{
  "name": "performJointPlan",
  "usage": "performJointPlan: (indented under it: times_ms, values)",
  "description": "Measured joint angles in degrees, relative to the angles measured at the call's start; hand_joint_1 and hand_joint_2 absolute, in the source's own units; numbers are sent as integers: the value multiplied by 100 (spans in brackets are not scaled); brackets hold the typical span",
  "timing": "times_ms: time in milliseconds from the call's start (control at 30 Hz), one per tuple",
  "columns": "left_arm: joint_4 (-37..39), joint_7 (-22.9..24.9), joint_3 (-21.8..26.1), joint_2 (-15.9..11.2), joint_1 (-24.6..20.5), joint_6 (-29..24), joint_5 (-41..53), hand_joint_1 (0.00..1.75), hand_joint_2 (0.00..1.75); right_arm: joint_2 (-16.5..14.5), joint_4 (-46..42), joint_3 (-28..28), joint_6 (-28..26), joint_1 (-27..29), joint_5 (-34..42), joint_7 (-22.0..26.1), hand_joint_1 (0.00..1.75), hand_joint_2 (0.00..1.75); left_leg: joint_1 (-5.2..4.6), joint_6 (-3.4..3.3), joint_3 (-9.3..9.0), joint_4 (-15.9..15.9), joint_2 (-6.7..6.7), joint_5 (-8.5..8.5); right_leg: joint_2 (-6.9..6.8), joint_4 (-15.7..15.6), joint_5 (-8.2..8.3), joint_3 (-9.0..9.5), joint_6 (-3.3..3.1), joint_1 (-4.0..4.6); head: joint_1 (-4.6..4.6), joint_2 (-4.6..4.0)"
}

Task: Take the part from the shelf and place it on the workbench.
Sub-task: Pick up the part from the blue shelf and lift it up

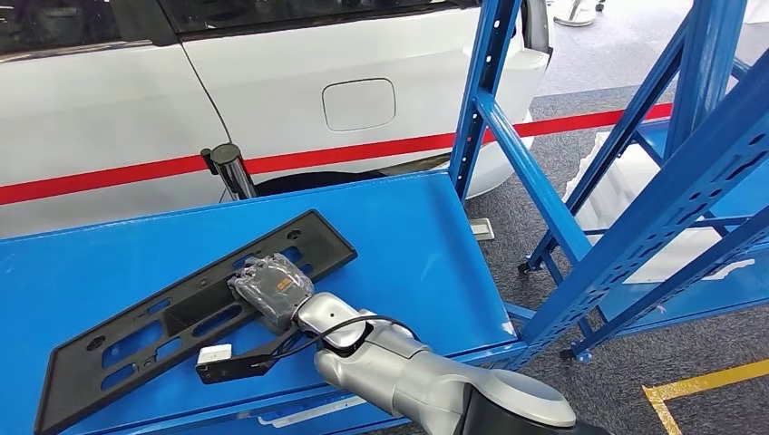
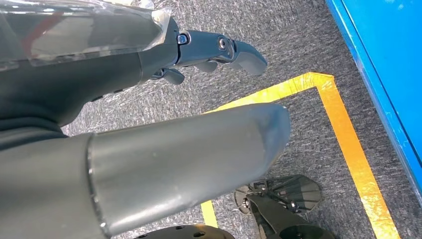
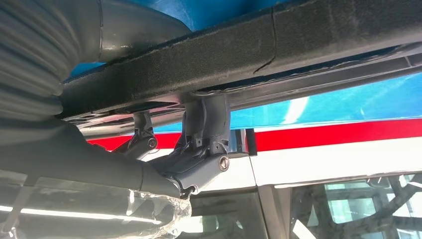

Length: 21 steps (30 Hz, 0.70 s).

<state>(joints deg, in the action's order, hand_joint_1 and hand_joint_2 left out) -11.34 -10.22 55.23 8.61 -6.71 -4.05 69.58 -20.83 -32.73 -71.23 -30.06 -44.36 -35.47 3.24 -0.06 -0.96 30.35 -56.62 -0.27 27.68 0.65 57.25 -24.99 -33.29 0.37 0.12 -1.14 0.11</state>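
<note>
The right robot hand (image 1: 272,288) grips the black part (image 1: 195,313) lying on the blue bench (image 1: 413,245)

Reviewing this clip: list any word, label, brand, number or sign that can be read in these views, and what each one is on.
No readable text in any view.
White label on the black bracket by the right robot hand: too small to read.
White strip at the blue workbench front edge: blurred, unreadable.
Black part, white car and blue shelf: no markings visible.
</note>
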Motion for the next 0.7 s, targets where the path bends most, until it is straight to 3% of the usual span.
performJointPlan:
  times_ms: [400, 700]
  values:
    - [0, -14, -2, -8, 12, -25, -7, 0, 0, 2, 75, 79, -426, -56, 267, 248, 175, 175, 0, 0, 0, 0, 0, 0, 0, 0, 0, -1, 0, 0, 0, 0]
    - [0, -14, -2, -13, 38, -77, -37, 0, 0, 4, 80, 869, -653, -391, -25, 508, 175, 175, 0, 1, 2, -1, 0, -3, 0, 1, 1, -3, 1, 0, 0, 0]
